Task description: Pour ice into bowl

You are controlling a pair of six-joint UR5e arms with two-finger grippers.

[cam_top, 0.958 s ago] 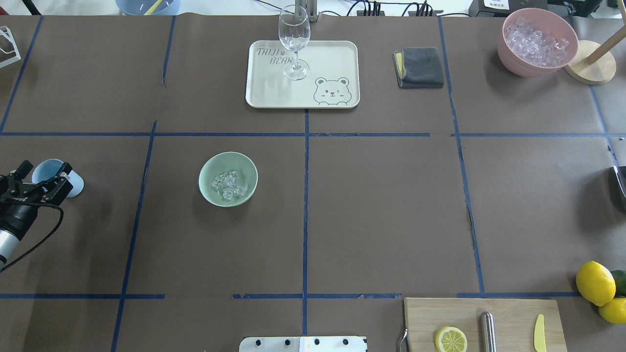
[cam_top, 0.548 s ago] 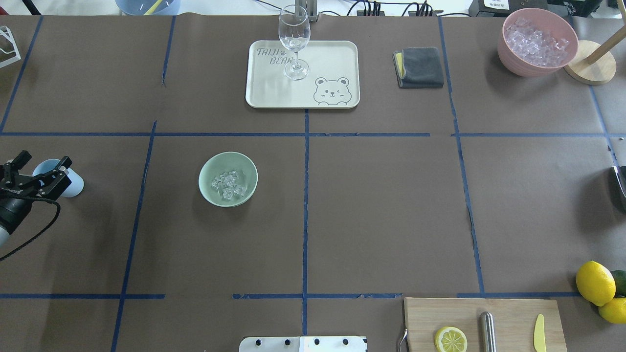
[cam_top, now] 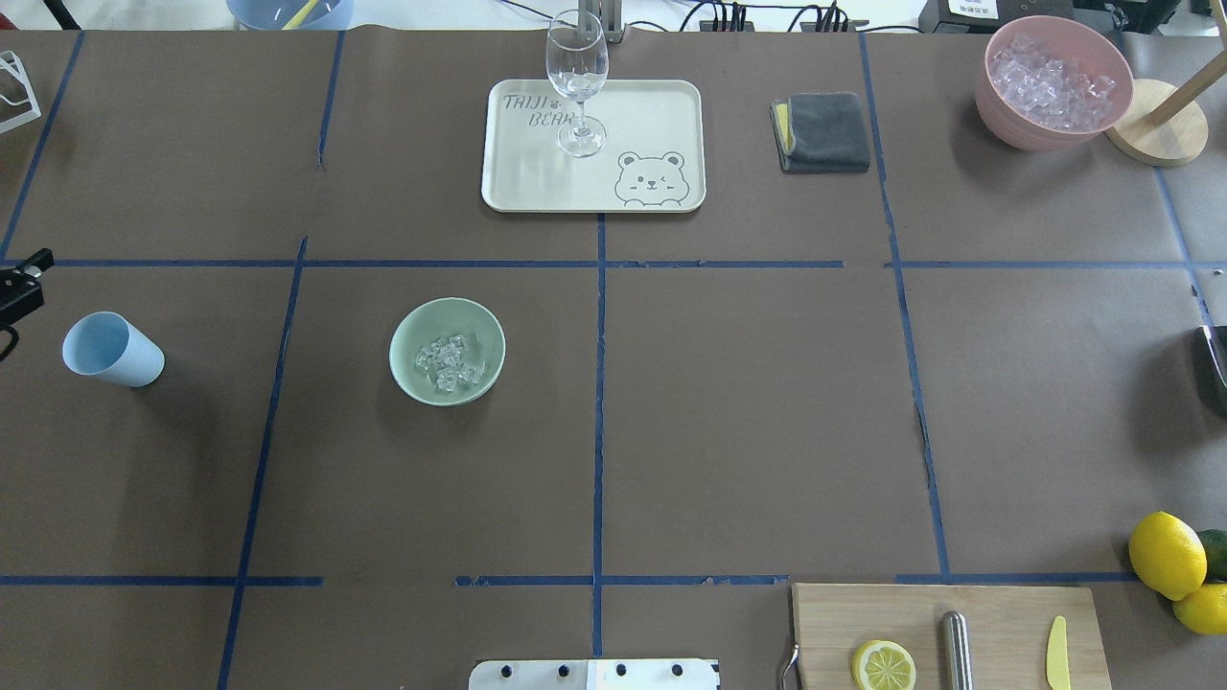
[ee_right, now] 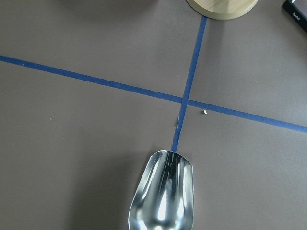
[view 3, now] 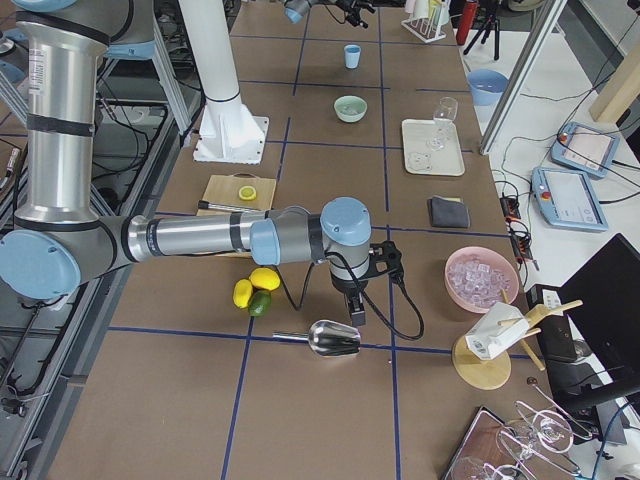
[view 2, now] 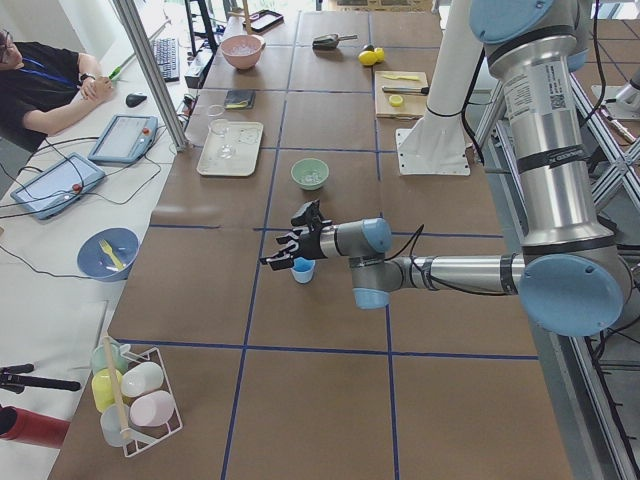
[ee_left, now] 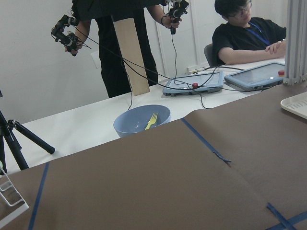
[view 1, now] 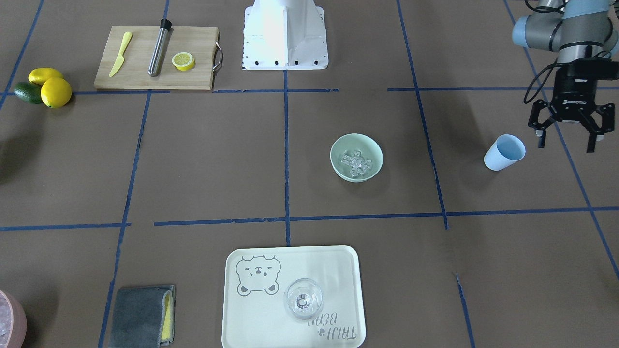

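The mint-green bowl (cam_top: pixel 447 316) stands left of the table's middle and also shows in the front view (view 1: pixel 356 140). A handful of clear ice cubes (cam_top: pixel 449 362) lies inside it (view 1: pixel 357 162). A light blue cup (cam_top: pixel 112 349) stands upright and alone to the bowl's left (view 1: pixel 504 152). My left gripper (view 1: pixel 565 144) is open and empty, raised just beyond the cup at the table's left end. Only its tip shows at the overhead view's edge (cam_top: pixel 19 287). My right gripper (view 3: pixel 354 308) hangs over a metal scoop (ee_right: pixel 163 201). It is open.
A cream tray (cam_top: pixel 652 144) with a wine glass (cam_top: pixel 577 77) stands at the back. Beside it are a grey cloth (cam_top: pixel 822 131) and a pink container of ice (cam_top: pixel 1053 84). A cutting board (cam_top: pixel 997 613) with a lemon slice and lemons (cam_top: pixel 1167 554) are front right.
My open left gripper has drawn back from the blue cup toward the table's left edge, almost out of the overhead view. The cup, bowl and ice have not moved.
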